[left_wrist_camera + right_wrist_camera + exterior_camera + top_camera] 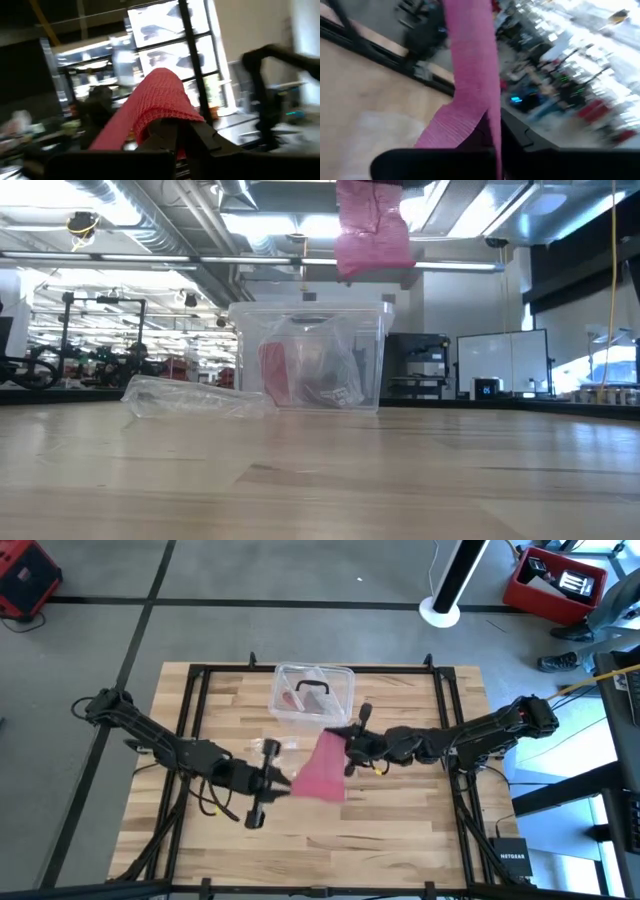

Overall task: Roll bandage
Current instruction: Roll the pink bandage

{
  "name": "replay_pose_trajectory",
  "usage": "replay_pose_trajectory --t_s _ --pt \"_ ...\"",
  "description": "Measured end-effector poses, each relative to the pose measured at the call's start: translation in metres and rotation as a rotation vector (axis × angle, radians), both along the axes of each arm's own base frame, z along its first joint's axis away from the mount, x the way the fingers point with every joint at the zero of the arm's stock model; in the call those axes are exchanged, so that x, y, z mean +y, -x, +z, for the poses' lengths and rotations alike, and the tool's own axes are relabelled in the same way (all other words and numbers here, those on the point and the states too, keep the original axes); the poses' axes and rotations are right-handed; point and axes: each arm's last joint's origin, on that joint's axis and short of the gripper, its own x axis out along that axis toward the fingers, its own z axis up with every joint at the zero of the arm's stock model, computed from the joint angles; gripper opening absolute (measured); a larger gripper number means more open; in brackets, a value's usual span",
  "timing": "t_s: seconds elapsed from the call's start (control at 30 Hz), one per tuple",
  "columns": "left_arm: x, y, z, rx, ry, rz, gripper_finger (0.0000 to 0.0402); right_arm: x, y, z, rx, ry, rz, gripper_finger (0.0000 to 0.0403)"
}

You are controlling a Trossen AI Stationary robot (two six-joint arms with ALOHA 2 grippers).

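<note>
The bandage (322,768), a pink-red knitted strip, hangs in the air over the middle of the table between my two grippers. In the low view only its lower part (372,235) shows, high above the tabletop. My left gripper (283,781) is shut on its near-left end. My right gripper (348,747) is shut on its far-right end. In the left wrist view the bandage (160,95) rises from my fingers and bends over. In the right wrist view the bandage (470,60) runs straight away from my fingers. My left gripper pinches the bandage's near-left end (172,116) between its two fingers (202,137), coming level from the table's left. The cloth arches up and over from the hold, clear of the table. One layer or several, I cannot tell. My right gripper pinches the bandage's far-right end (487,125) between its two fingers, coming level from the table's right. The strip runs straight away from the hold toward my left gripper, lifted clear of the table.
A clear plastic box (312,695) with red and dark things inside stands at the far middle of the table, just beyond the bandage. A crumpled clear wrapper (195,398) lies to the left of the box. The bare wooden tabletop (400,830) spreads toward the near edge.
</note>
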Motion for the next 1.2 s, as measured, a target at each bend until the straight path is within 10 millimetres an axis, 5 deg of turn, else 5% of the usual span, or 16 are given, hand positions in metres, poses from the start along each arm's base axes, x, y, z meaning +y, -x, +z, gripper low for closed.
replay_pose_trajectory --t_s 0.2,0.37,0.6,0.77,0.97,1.2 --pt "0.011 0.005 0.006 0.015 -0.010 0.179 0.0008 0.013 0.001 -0.004 -0.041 -0.314 0.113 0.0026" --pt "0.012 0.004 0.002 0.057 -0.008 0.183 0.0008 0.014 0.001 -0.004 -0.071 -0.519 0.158 0.0091" --pt "0.014 0.004 0.001 0.068 0.018 0.209 0.0008 0.013 0.006 0.006 -0.129 -0.554 0.165 0.0218" --pt "0.014 0.004 0.001 0.069 0.025 0.223 0.0008 0.012 0.014 0.016 -0.144 -0.580 0.205 0.0272" --pt "0.014 0.004 0.001 0.068 0.027 0.223 0.0008 0.014 0.024 0.014 -0.006 -0.700 0.295 0.0288" --pt "0.014 0.004 0.001 0.070 0.025 0.224 0.0008 0.013 0.028 -0.026 0.232 -0.717 0.198 0.0274"
